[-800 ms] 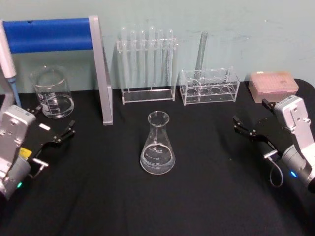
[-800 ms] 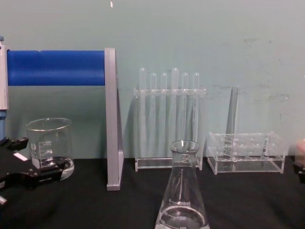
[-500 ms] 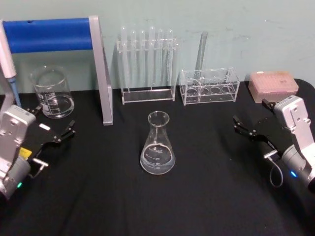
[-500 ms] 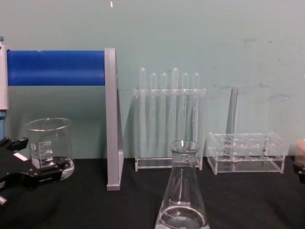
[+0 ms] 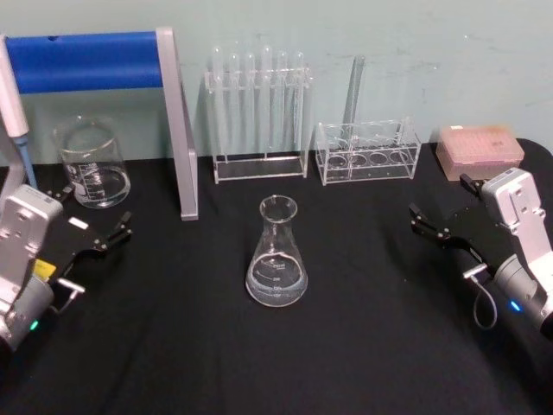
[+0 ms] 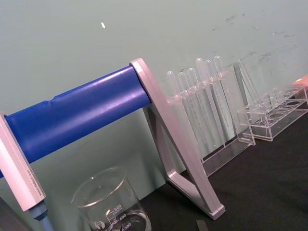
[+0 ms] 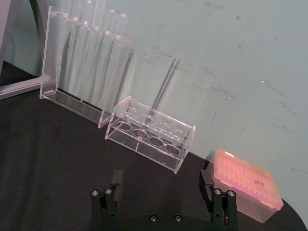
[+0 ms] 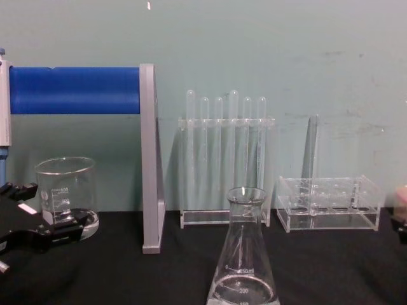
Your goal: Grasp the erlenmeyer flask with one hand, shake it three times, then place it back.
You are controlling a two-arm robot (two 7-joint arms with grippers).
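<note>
Flask (image 5: 276, 259) upright at centre of black table (image 5: 173, 346), between grippers, well apart from both. Blue-bar stand (image 5: 177, 130) back left. Tube rack (image 5: 259, 112) and low rack (image 5: 367, 151) along wall behind flask. Left gripper (image 5: 91, 216) near left edge, beside beaker (image 5: 91, 164), jaws spread, empty. Right gripper (image 5: 442, 203) near right edge, jaws spread, empty. Pink box (image 5: 479, 149) back right.

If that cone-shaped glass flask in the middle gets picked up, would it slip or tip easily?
The erlenmeyer flask is smooth clear glass, so probably slippery and breakable. Its wide flat base should resist tipping. The narrow neck likely offers the easiest grip.
</note>
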